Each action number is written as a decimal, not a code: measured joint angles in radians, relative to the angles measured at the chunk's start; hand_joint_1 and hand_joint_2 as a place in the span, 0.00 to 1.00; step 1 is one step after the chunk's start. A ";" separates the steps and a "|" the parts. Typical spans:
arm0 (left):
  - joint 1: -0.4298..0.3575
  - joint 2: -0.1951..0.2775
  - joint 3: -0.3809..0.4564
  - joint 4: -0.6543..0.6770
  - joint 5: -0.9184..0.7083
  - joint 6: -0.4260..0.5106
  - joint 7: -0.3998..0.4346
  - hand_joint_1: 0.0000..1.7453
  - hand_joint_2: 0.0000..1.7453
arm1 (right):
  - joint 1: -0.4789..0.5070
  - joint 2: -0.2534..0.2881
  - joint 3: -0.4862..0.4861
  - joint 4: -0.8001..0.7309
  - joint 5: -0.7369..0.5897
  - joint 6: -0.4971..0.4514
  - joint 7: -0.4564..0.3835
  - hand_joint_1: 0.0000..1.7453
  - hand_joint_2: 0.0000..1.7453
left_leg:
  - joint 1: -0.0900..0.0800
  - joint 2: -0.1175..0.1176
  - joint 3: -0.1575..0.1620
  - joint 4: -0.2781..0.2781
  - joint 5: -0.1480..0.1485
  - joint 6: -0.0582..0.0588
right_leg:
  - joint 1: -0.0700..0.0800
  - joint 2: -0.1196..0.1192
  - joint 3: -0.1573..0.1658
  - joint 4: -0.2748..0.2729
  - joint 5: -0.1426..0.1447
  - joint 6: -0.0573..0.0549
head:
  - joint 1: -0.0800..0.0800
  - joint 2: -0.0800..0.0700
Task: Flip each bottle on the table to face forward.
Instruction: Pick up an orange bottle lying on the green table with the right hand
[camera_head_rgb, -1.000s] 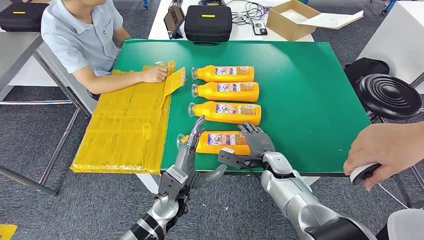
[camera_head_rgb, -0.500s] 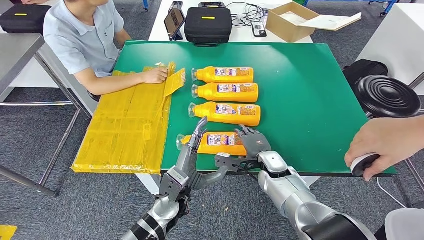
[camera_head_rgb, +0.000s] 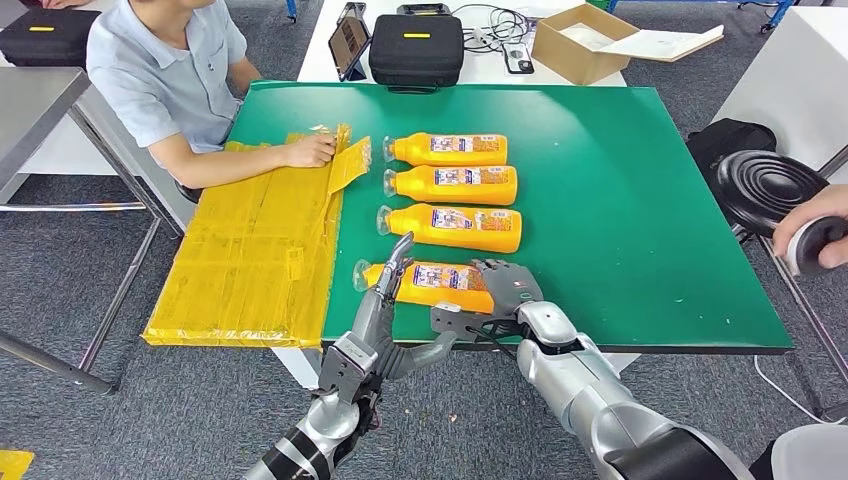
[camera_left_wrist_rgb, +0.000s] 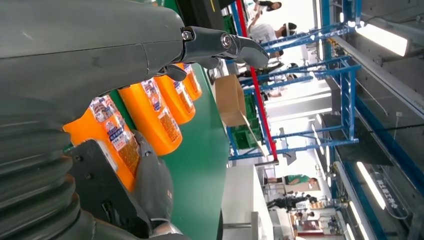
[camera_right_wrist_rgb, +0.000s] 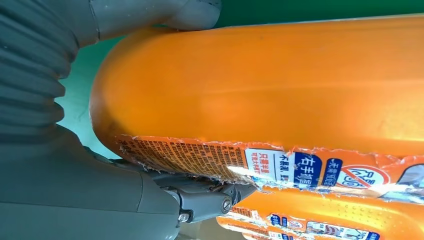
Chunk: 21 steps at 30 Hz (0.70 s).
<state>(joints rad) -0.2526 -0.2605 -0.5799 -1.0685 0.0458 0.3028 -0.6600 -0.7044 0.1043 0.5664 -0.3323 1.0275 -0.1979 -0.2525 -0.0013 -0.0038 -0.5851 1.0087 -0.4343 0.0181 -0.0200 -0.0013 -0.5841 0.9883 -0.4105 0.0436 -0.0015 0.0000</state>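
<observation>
1. Since the earlier frames, the right hand (camera_head_rgb: 508, 288) has been closed further round the base of the nearest bottle (camera_head_rgb: 440, 284), and a person's hand holding a small device (camera_head_rgb: 812, 240) has been drawn back toward the far right edge.
2. The nearest bottle is held by the right hand at its base end, with fingers over the top and the thumb underneath (the right wrist view shows the orange body (camera_right_wrist_rgb: 260, 85) pressed against the palm).
3. The left hand (camera_head_rgb: 385, 290) is kept apart-fingered beside the bottle's neck end; whether its fingertips touch the bottle cannot be told, and nothing is gripped by it.
4. The step in hand is judged to be the grasping of this fourth bottle, lying on the green table (camera_head_rgb: 620, 200) just ahead of both hands.
5. For the next move, a pivot of the bottle on the table by the right hand would be called for, with the left hand kept clear.
6. Beyond the hands, three more bottles (camera_head_rgb: 450, 182) are laid in a row, labels up; the closest of them lies near the held bottle and could be nudged.
7. Further left of the left hand, yellow sheets (camera_head_rgb: 255, 250) are touched by a seated person (camera_head_rgb: 170, 80).
</observation>
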 joint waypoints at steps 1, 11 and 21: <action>0.000 0.000 0.000 0.000 0.001 0.003 0.000 0.00 1.00 | 0.001 -0.002 -0.004 0.000 -0.012 -0.002 -0.007 1.00 1.00 | 0.000 0.000 0.000 0.000 0.000 0.000 | 0.000 0.000 0.000 0.000 0.000 0.000 | 0.000 0.000; 0.016 0.002 0.016 -0.019 0.030 0.035 -0.003 0.00 1.00 | 0.045 -0.013 -0.087 -0.004 -0.169 -0.090 -0.154 1.00 1.00 | 0.000 0.000 0.000 0.000 0.000 0.000 | 0.000 0.000 0.001 0.000 0.000 0.000 | 0.000 0.000; 0.174 0.022 0.140 -0.288 0.139 0.102 -0.015 0.00 1.00 | 0.278 -0.002 -0.327 -0.198 -0.575 -0.298 -0.443 1.00 1.00 | 0.001 -0.002 -0.008 0.000 0.000 0.000 | 0.001 -0.001 -0.006 0.000 0.000 0.000 | 0.000 0.000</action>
<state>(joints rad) -0.0789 -0.2384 -0.4403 -1.3563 0.1851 0.4044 -0.6749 -0.4267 0.1024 0.2397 -0.5307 0.4524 -0.4959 -0.6951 -0.0007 -0.0056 -0.5934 1.0085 -0.4347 0.0179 -0.0194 -0.0018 -0.5903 0.9885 -0.4109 0.0437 -0.0015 0.0000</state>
